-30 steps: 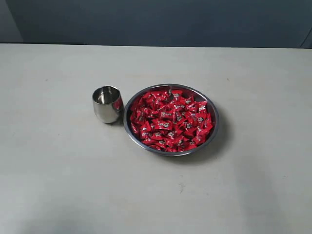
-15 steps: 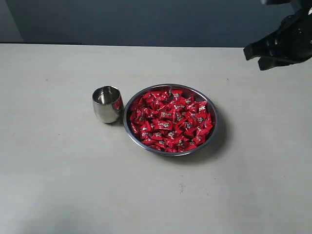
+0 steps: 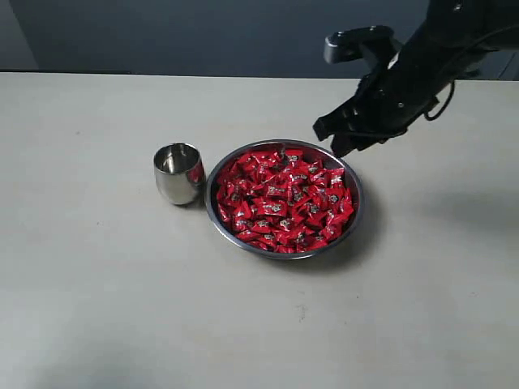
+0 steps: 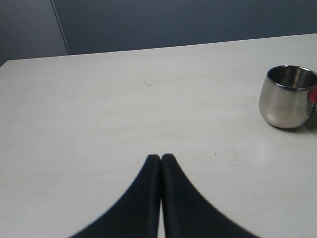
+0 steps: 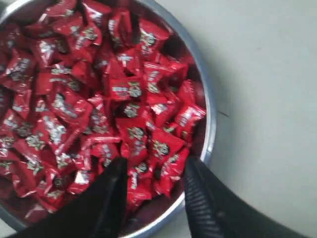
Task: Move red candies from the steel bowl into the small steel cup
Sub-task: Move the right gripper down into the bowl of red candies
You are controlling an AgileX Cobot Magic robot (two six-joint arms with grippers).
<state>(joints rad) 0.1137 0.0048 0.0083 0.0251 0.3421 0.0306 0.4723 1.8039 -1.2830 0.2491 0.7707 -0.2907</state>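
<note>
Red candies [image 3: 284, 198]: glossy, crinkled pillow wraps heaped in the shallow polished steel bowl [image 3: 354, 212]. Egg-shaped small steel cup [image 3: 178, 173] just beside bowl. Right gripper [image 5: 154, 166] above bowl rim, jaws spread, empty. Left gripper [image 4: 161, 158] pressed closed, empty.

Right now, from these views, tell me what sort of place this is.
Probably a lab robot test bench: a bare pale table, a plain dark wall behind, and a black robot arm over a steel bowl of red candies.

Black arm [image 3: 423, 71], grey housing [image 3: 357, 42], ribbed fingers [image 5: 210, 204]
</note>
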